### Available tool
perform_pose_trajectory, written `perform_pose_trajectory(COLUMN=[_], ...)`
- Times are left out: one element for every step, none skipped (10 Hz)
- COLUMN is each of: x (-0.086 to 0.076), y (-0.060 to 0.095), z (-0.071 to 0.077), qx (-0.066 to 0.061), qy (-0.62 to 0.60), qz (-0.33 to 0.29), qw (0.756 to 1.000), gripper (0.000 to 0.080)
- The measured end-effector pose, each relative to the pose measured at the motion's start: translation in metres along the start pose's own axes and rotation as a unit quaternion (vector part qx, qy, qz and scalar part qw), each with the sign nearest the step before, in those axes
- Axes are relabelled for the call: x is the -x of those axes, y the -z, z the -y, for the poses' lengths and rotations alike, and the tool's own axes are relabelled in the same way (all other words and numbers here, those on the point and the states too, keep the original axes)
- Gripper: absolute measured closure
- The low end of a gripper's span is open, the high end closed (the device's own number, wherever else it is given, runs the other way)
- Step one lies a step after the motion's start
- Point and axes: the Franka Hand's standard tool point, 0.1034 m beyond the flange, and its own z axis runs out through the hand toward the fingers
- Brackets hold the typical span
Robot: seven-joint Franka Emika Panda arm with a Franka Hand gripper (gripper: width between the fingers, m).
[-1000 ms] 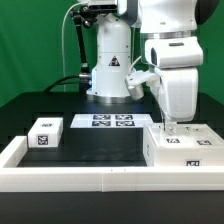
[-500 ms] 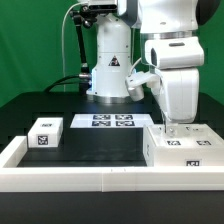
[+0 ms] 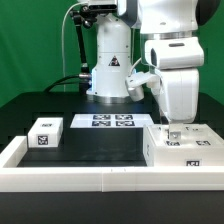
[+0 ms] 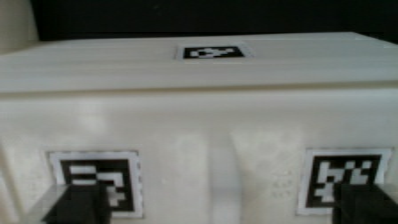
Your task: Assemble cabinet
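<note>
The cabinet point(image 3: 182, 148) is a large white box with black-and-white tags, standing at the exterior view's right by the front rail. My gripper point(image 3: 172, 130) hangs straight down over its top, very close to it. In the wrist view the cabinet point(image 4: 196, 110) fills the picture, with one tag on its far face and two tags near my fingers. My gripper point(image 4: 217, 208) is open, with dark fingertips point(image 4: 75, 205) set wide apart and only the cabinet's surface between them. A small white tagged block point(image 3: 46, 132) lies at the exterior view's left.
The marker board point(image 3: 110, 121) lies flat at the middle back of the black table. A low white rail point(image 3: 80, 178) edges the table's front and left side. The arm's white base point(image 3: 110, 65) stands behind the marker board.
My gripper has opened above the cabinet's top. Nothing else has moved.
</note>
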Motion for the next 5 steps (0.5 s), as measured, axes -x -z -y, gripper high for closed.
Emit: perform_pose_trajectory(x=[0.0,0.0,0.0,0.0,-0.0004], y=[0.0,0.0,0.0,0.0,0.0014], z=[0.0,0.0,0.0,0.0,0.0002], qx=[0.0,0.0,0.0,0.0,0.001], qy=[0.0,0.0,0.0,0.0,-0.003], qz=[0.0,0.0,0.0,0.0,0.0], qw=[1.0,1.0,1.0,1.0,1.0], gripper=[0.0046,0.0046,0.0009,0.0001,0.0001])
